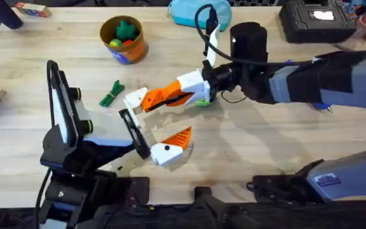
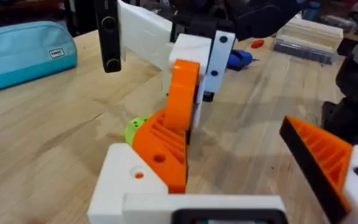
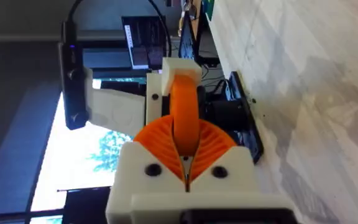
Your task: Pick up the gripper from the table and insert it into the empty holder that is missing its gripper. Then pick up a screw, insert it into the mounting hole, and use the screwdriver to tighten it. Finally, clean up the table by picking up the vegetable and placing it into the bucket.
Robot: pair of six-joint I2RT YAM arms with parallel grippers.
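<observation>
I see my right hand [image 1: 152,98] reaching in from the right side to the middle of the table. Its two orange fingers are pinched tight on the gripper [image 1: 134,98], the little white piece with an orange pad. In the right wrist view the fingers [image 3: 166,140] press together on it and the gripper [image 3: 179,68] sticks out past them.

The holder [image 1: 135,133] is the thin black bar at the tip of my left arm, a bit left of the middle and lower down. The gripper is right by the top end of the bar. I cannot tell if it is touching the bar or already in it. In the left wrist view the gripper [image 2: 129,180] sits low and to the left, with the right hand [image 2: 182,93] coming down onto it from above.

My left hand [image 1: 161,124] is wide. Its one finger [image 1: 170,147] sits at the bottom end of the bar, well apart from the gripper.

The vegetable [image 1: 111,93] lies flat on the table, just left of the gripper. The bucket [image 1: 124,39] stands near the top, left of the middle, with some toys inside. A small lime-green disc [image 1: 202,102] lies under my right hand. A blue pouch [image 1: 192,13] is at the top edge.
</observation>
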